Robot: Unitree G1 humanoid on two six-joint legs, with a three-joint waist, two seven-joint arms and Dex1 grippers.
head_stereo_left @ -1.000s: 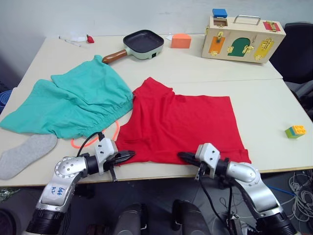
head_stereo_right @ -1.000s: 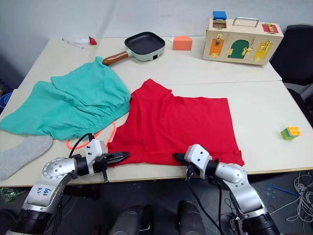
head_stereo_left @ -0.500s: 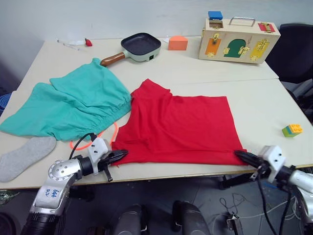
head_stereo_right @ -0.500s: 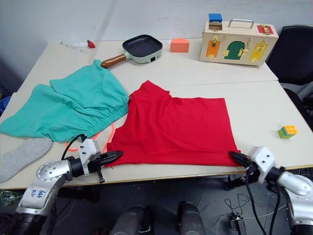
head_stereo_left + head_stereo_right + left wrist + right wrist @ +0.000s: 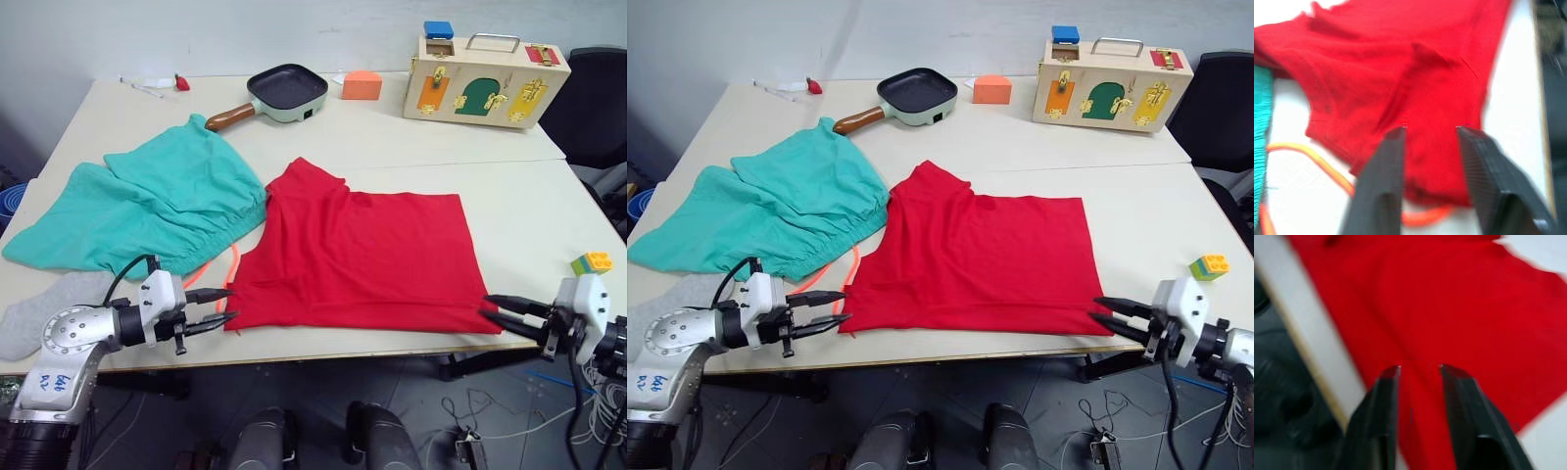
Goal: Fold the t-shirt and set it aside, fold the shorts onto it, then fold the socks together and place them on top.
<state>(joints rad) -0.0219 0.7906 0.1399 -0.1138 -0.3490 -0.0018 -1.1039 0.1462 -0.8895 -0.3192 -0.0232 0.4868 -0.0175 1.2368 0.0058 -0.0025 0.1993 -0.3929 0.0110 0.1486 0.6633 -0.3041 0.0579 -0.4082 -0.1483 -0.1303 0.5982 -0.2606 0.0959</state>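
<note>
The red t-shirt [image 5: 362, 257] lies flat near the table's front edge. Left of it the teal shorts [image 5: 147, 206] are spread out, their orange drawstring [image 5: 227, 266] looping toward the shirt. One grey sock [image 5: 44, 305] lies at the front left, partly behind my left arm. My left gripper [image 5: 217, 305] is open, fingertips just short of the shirt's near-left corner. My right gripper [image 5: 502, 315] is open at the shirt's near-right corner. The left wrist view shows both black fingers [image 5: 1381, 181] parted over red cloth; the right wrist view shows parted fingers [image 5: 1459, 416] likewise.
A dark frying pan [image 5: 284, 90], an orange block [image 5: 362, 84] and a wooden latch box [image 5: 487, 80] stand along the far edge. A small toy brick [image 5: 592, 262] sits at the right. A seam [image 5: 509, 162] joins two tabletops.
Both grippers have opened from shut. The left one drew back leftward off the shirt's corner; the right one swung from the middle of the hem to the right corner.
</note>
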